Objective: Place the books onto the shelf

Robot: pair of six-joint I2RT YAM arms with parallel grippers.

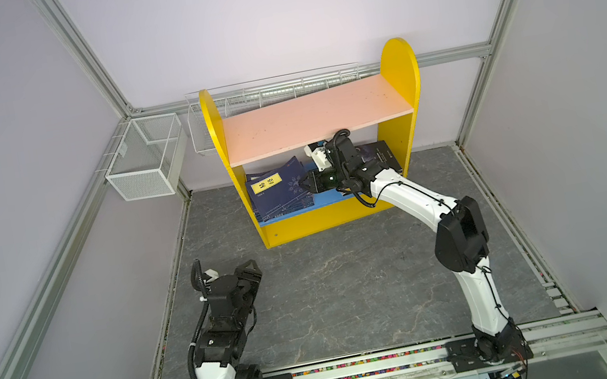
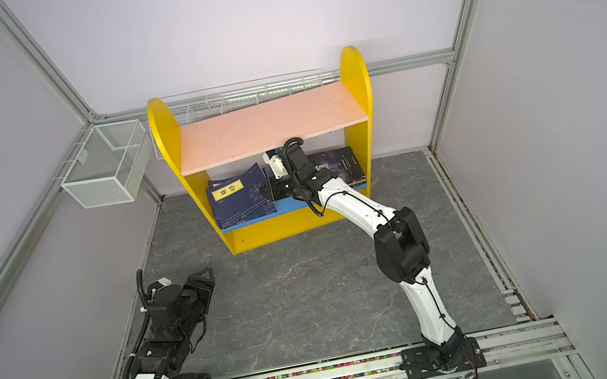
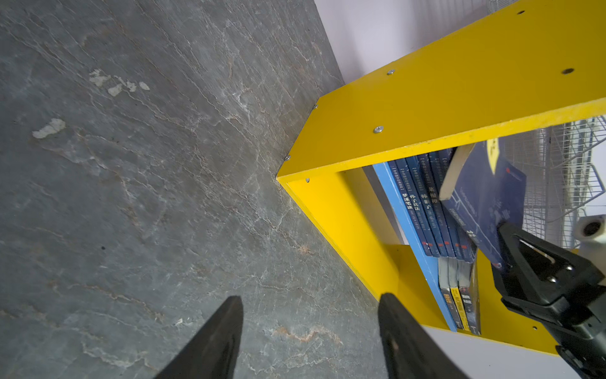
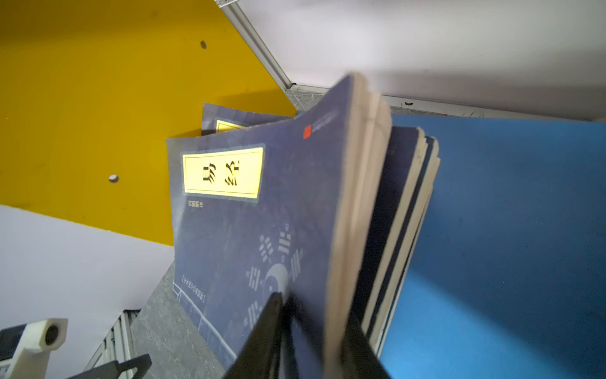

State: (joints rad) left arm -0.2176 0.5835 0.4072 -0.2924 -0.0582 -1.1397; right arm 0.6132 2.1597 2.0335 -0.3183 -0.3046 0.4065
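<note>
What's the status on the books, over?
Left gripper jaws open, idle. Right gripper jaws shut on top navy book, tilted, lower shelf. Nothing seen blocking.

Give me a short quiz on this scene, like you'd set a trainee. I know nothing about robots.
1. True or false: on the shelf, some of the books lie on the pink upper board.
2. What do the right arm's fingers clasp? A) a navy book with a yellow label; B) a wire basket; C) nothing.
3. Are the left arm's fingers open or shut, and do they hold anything?
Key: 1 false: that board is bare; the books are on the blue lower board. 2 A. 3 open, holding nothing, above the table.
</note>
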